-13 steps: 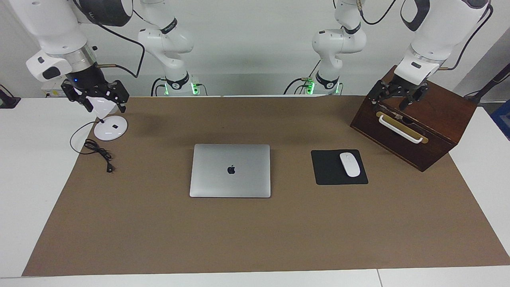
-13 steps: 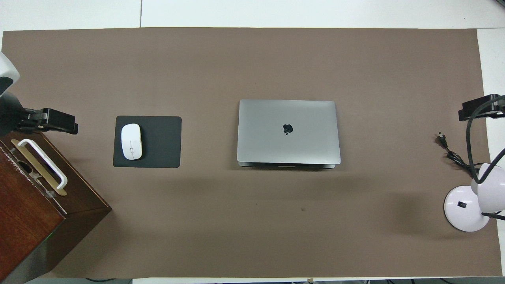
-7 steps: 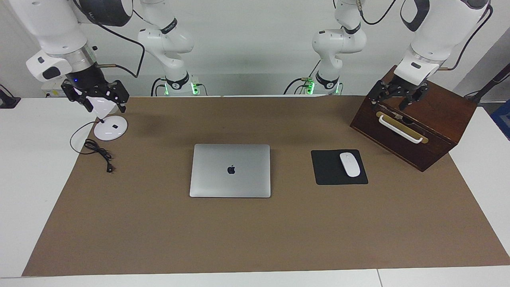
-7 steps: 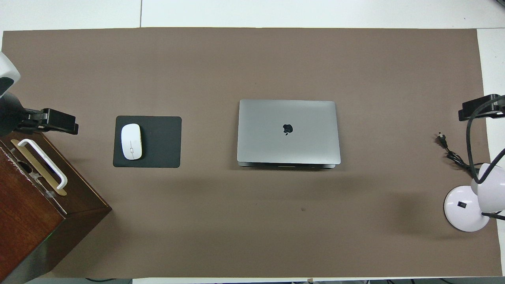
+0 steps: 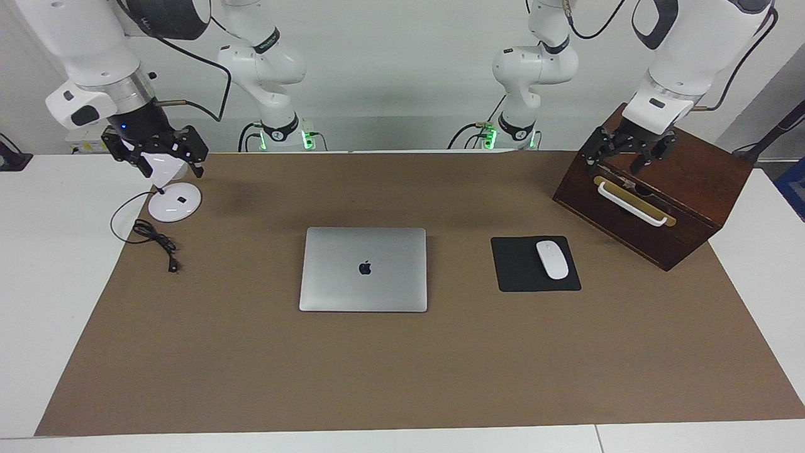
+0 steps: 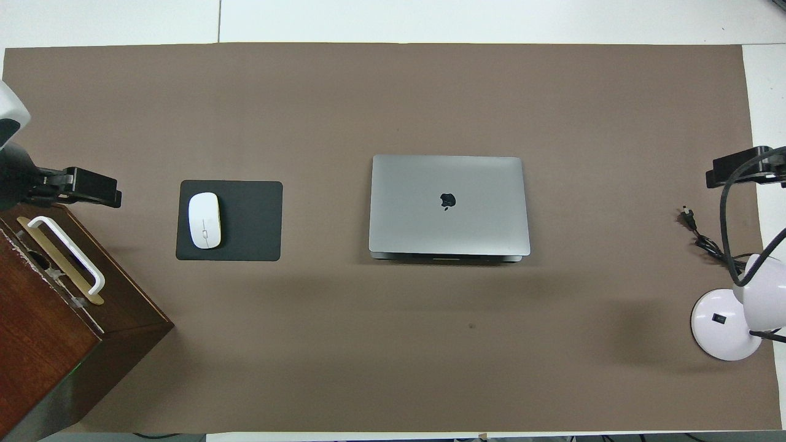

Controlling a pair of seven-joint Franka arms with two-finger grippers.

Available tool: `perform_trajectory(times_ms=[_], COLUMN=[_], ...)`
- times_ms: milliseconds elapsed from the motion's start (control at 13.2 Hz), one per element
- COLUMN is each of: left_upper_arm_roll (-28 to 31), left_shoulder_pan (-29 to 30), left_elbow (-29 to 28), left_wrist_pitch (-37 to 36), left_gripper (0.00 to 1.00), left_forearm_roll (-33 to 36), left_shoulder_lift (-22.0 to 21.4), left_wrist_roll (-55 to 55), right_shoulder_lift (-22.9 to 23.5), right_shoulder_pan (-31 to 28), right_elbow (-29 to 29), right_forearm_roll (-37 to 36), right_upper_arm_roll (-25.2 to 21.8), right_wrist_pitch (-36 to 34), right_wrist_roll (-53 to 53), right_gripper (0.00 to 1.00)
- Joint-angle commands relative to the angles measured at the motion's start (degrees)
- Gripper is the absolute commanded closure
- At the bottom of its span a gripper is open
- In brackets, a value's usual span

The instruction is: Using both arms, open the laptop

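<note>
Laptop point(image 5: 363, 268): silver-grey, lid fully down, flat at the middle of the brown mat point(image 5: 402, 377) on the desk point(image 5: 38, 251), touched by neither arm. Mouse pad point(image 5: 522, 277): black, beside the laptop toward the left arm's end, carrying a white mouse point(image 5: 552, 259). Wooden box point(image 5: 685, 189): dark, white handle, at the left arm's end. Lamp point(image 5: 174, 201): white, round base, with a black cable point(image 5: 154, 238), at the right arm's end. Left gripper point(image 5: 627, 158): raised over the box, fingers apart, holding nothing. Right gripper point(image 5: 168, 160): raised over the lamp, fingers spread, holding nothing.
</note>
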Motion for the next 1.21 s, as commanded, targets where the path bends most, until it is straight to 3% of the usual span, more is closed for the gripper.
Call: perform_trajectory(times_ms=[0, 379, 833, 1136], left_upper_arm_roll=[-0.4, -0.4, -0.4, -0.4], left_shoulder_pan=[0.4, 0.3, 1.6, 2.4], left_elbow=[-1.5, -1.6, -1.5, -2.6], left_wrist_pitch=[1.7, 1.6, 1.8, 2.3], left_gripper=[0.00, 0.02, 1.00, 1.00], left_forearm_roll=[0.8, 0.8, 0.7, 0.7], left_shoulder_lift=[-1.1, -1.1, -1.1, -1.4], left_wrist_roll=[-0.8, -0.8, -0.8, -0.1], right_shoulder_lift=[-1.5, -1.7, -1.5, -4.1], right_shoulder_pan=[-0.7, -1.0, -1.3, -2.6], right_elbow=[-2.7, -2.9, -6.4, -17.2], right_forearm_roll=[1.0, 1.0, 1.5, 10.8], right_upper_arm_roll=[0.1, 0.1, 0.1, 0.1], right_wrist_pitch=[0.9, 0.6, 6.3, 18.2], right_wrist_roll=[0.4, -0.5, -1.9, -1.7], right_gripper=[0.01, 0.00, 0.00, 0.00])
